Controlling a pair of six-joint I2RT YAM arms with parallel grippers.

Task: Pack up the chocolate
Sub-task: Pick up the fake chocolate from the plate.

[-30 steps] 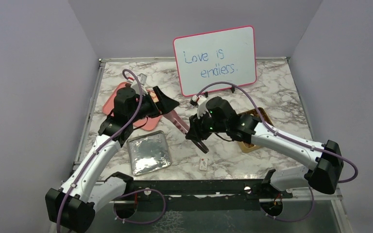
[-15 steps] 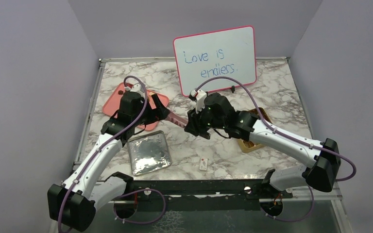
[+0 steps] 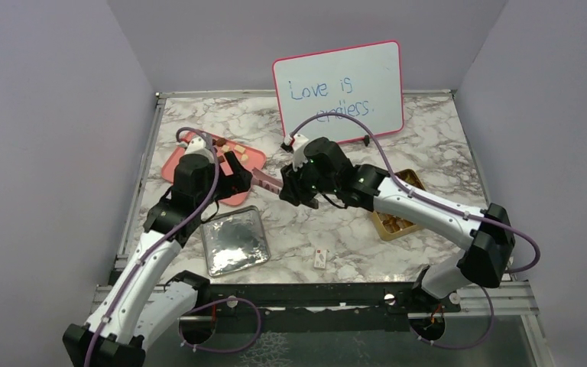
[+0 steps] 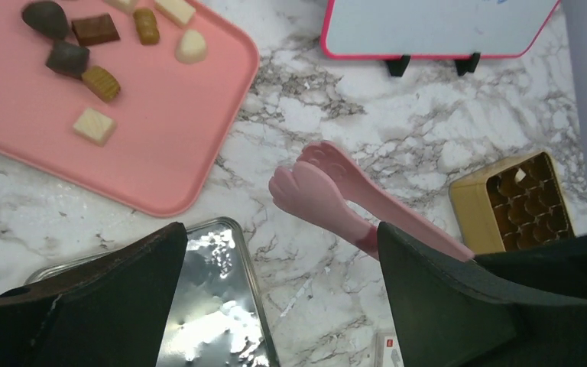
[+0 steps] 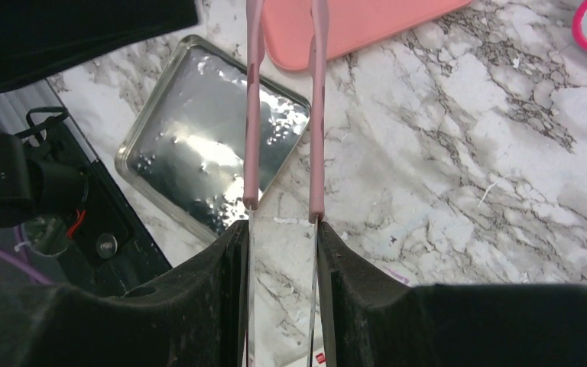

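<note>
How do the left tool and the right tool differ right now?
The left tool is open wide with nothing between its fingers; the right tool is shut on the pink tongs. The left tool hangs by the pink tray that carries the chocolate; the right tool is over the marble table, its tongs pointing toward that tray. Both have black fingers.
</note>
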